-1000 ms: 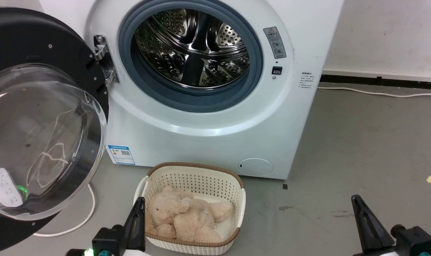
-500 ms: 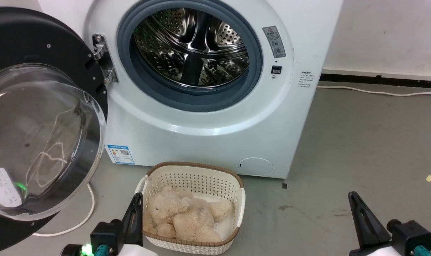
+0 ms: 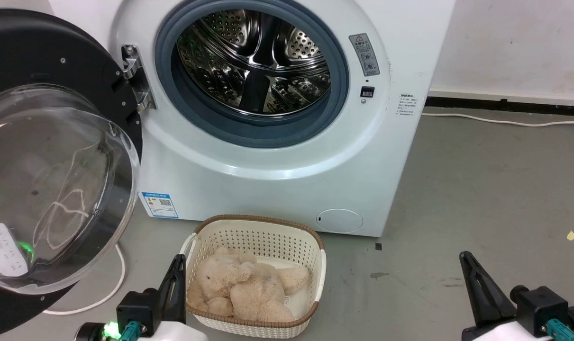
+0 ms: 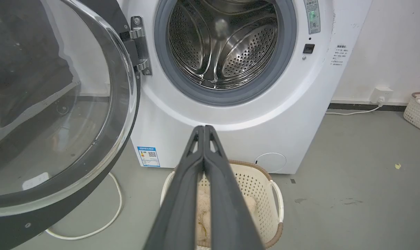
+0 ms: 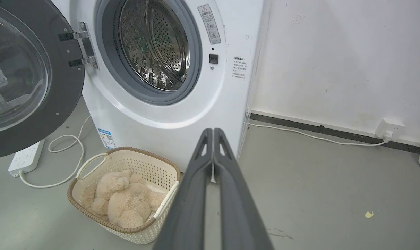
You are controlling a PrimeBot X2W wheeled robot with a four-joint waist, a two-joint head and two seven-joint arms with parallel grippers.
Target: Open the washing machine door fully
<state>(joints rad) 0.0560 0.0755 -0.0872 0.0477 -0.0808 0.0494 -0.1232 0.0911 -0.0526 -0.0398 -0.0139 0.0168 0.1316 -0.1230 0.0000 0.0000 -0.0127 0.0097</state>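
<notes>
The washing machine door [image 3: 54,180] stands swung wide on its hinge [image 3: 137,80] at far left, glass bowl facing the room and well clear of the drum [image 3: 256,66], so the job looks all but done. Below, the left gripper [image 3: 177,265] hangs low, jaws pressed together on nothing, beside a basket [image 3: 258,220] holding a plush toy [image 3: 244,289] before the washing machine [image 3: 277,189], seemingly ready for loading. At right, the right gripper [image 3: 468,263] hovers over the floor [image 3: 481,180], jaws likewise closed and empty.
</notes>
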